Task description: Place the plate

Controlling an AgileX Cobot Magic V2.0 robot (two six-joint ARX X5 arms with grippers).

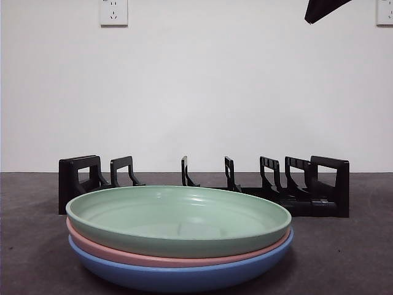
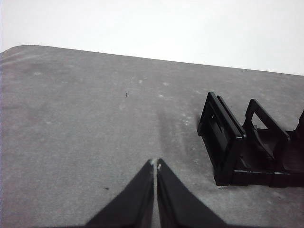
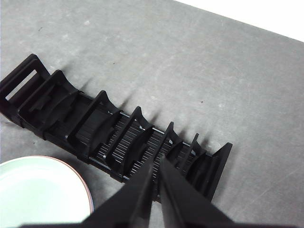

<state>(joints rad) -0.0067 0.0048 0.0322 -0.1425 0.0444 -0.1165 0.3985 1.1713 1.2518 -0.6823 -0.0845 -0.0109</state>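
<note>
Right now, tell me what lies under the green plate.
The green plate sits on a pink plate, which rests on a blue plate. Only the rims of those two show; their insides are covered, so anything between them cannot be seen.

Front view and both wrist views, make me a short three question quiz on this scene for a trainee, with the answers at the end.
1. True or false: the black dish rack already holds a plate.
2. From top to bottom, what is the colour order of the stacked plates on the table?
3. Multiple choice: the right gripper is
A. shut on the green plate
B. shut, holding nothing, above the dish rack
C. open around a rack divider

Key
1. False. Every slot shown is bare.
2. Green plate, pink plate, blue plate.
3. B. The left gripper is also shut with nothing in it, over bare table beside the rack's end.
</note>
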